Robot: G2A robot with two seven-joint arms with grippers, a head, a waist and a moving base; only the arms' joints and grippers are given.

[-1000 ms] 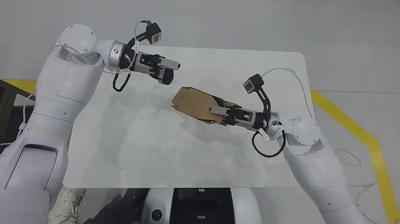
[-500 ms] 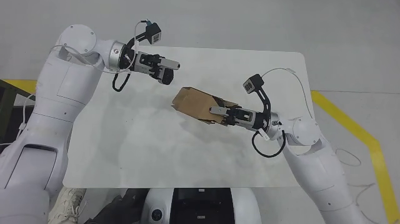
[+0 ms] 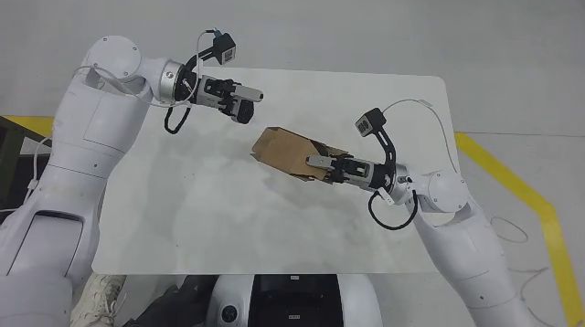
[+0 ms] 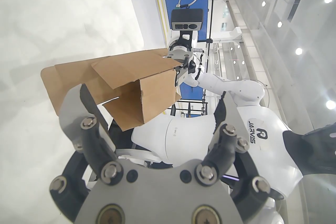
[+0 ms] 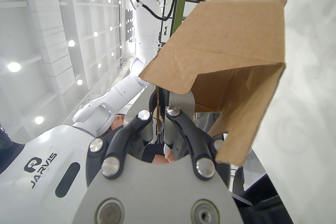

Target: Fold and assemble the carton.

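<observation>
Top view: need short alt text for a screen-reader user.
A partly opened brown carton is over the middle of a white table, with the right arm's jaws shut on the carton's end toward the robot's right. The left arm hangs over the table's far left part, jaws open and empty, apart from the carton.

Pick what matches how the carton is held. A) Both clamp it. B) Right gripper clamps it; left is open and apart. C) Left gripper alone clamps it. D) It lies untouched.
B: the right gripper has its jaws shut on an edge of the carton, while the left gripper is open, apart from it.
</observation>
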